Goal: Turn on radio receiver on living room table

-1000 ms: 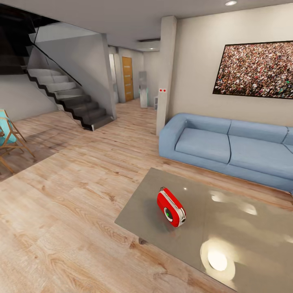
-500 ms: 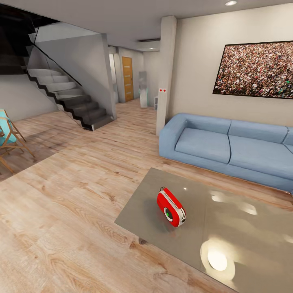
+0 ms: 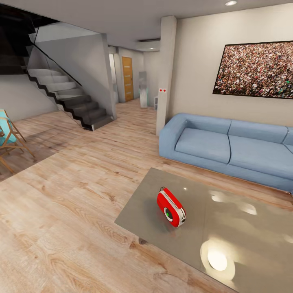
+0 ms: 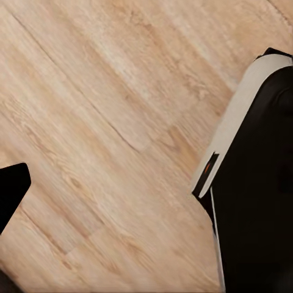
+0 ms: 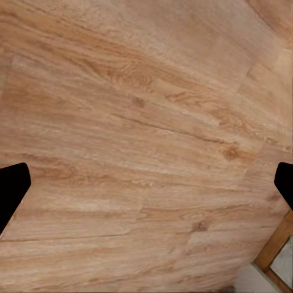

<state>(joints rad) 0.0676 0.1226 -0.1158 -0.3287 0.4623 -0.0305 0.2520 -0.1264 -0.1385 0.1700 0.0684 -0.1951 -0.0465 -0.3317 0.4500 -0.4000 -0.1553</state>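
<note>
The small red radio receiver [image 3: 171, 207] with white side trim stands upright on the low glossy grey-beige table [image 3: 244, 228], near the table's left end, its round dial facing front-left. In the right wrist view my right gripper [image 5: 146, 190] is open over bare wood floor, with a dark fingertip [image 5: 12, 189] at each side of the picture. My left gripper [image 4: 146, 190] also hangs over the floor; one dark fingertip [image 4: 12, 189] shows, set wide as on the right gripper, with nothing held. The robot's black and white body [image 4: 256, 177] lies beside it.
A long light-blue sofa [image 3: 228, 146] stands behind the table under a framed crowd picture [image 3: 256, 69]. Light wood floor [image 3: 73, 195] stretches to the left. A dark staircase [image 3: 69, 97] rises at the back left, and a wooden chair [image 3: 10, 134] stands at the left edge.
</note>
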